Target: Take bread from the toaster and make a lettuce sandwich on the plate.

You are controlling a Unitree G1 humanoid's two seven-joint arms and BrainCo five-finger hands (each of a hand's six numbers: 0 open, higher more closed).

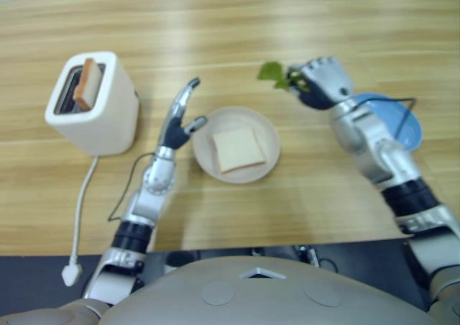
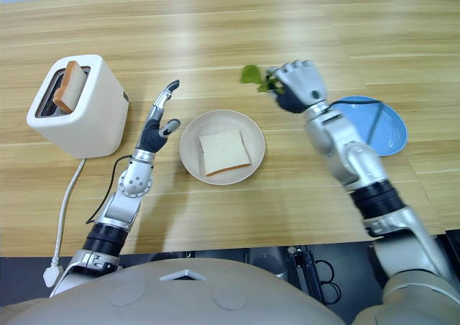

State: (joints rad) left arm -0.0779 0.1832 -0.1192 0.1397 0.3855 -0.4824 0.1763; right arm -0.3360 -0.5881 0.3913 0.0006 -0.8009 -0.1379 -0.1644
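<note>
A white toaster (image 2: 75, 113) stands at the left with one slice of bread (image 2: 68, 85) sticking out of its slot. A beige plate (image 2: 190, 154) in the middle holds another bread slice (image 2: 223, 152) lying flat. My left hand (image 2: 159, 121) is open, raised between the toaster and the plate, holding nothing. My right hand (image 2: 296, 84) is shut on a green lettuce leaf (image 2: 253, 75), held above the table to the upper right of the plate.
A blue plate (image 2: 384, 131) lies at the right, behind my right forearm. The toaster's white cord and plug (image 2: 54, 273) trail off the table's front edge at the left. Bare wooden tabletop (image 2: 230, 30) stretches across the back.
</note>
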